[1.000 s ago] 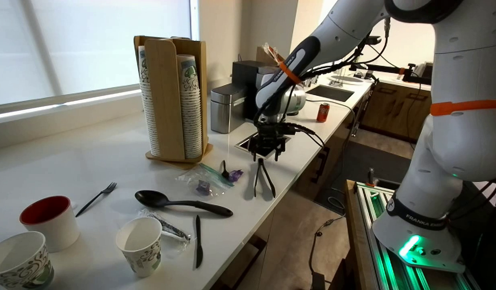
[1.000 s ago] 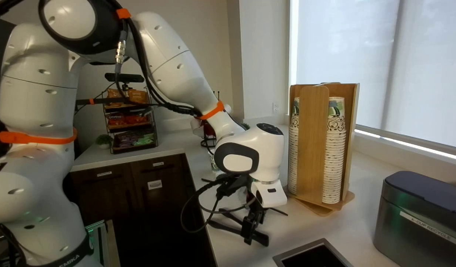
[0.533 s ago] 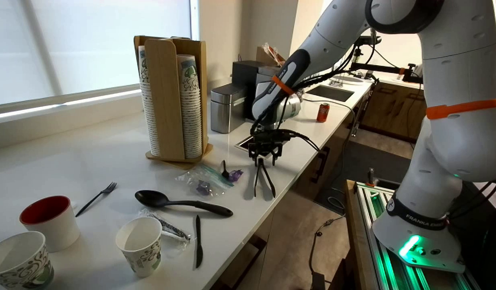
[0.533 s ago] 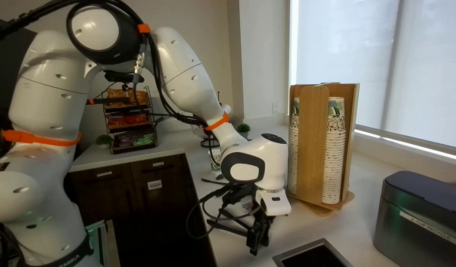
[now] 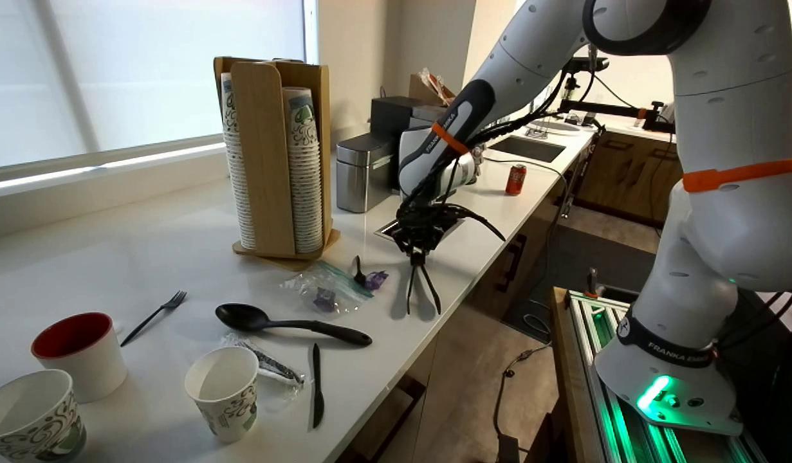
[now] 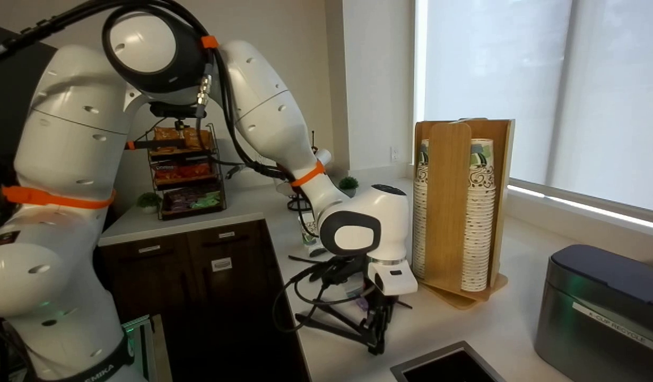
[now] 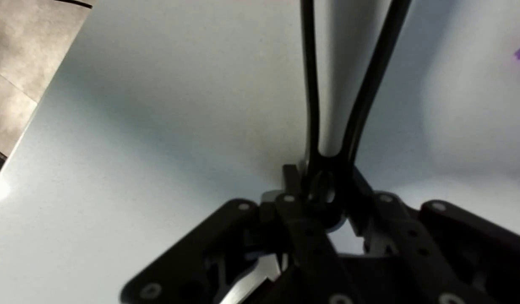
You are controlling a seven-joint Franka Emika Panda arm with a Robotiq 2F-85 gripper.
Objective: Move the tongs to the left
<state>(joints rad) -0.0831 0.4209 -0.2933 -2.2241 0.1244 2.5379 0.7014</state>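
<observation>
Grasping step, I'd say: the hand (image 7: 326, 184) pinches the tongs (image 7: 371, 88) by their joined end; next, carry left.

Wooden cup holder (image 5: 262, 161) and steel bin (image 5: 355, 179), set back on a white bench (image 5: 177, 251).
Near the front edge, a black knife (image 5: 317, 392), the handle end of a black spoon (image 5: 299, 326) and, farther along, a red can (image 5: 515, 180); between front and back edges, a dark fork (image 5: 152, 317), a clear plastic bag (image 5: 347, 285) with a purple wrapper (image 5: 376, 280) by it, a patterned paper cup (image 5: 223, 399) and a red-lined mug (image 5: 90, 373); beyond the inner corner, in an exterior view, a snack rack (image 6: 193, 213).
</observation>
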